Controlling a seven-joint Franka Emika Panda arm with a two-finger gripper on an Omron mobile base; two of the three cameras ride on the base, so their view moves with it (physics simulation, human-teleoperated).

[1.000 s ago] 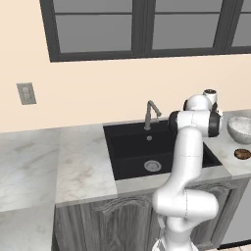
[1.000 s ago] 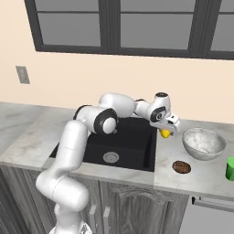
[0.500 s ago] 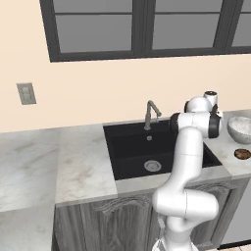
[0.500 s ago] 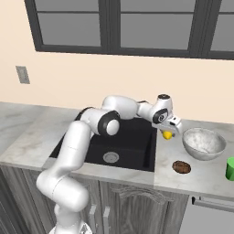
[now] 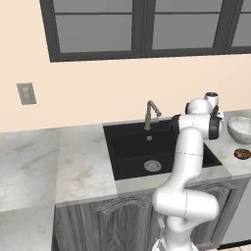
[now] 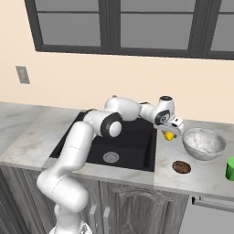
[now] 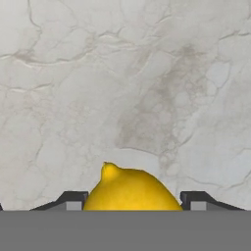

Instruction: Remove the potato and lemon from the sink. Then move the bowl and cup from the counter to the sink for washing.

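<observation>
Reaching rightward, gripper (image 6: pixel 171 134) clasping lemon (image 6: pixel 169 135)

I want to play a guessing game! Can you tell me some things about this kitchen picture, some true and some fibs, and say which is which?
1. The lemon sits between the robot's fingers. True.
2. The potato is in the sink. False: it lies on the counter.
3. The bowl is on the counter. True.
4. The lemon is over the sink's drain. False: marble counter is under it.
5. The cup is red. False: it is green.
</observation>
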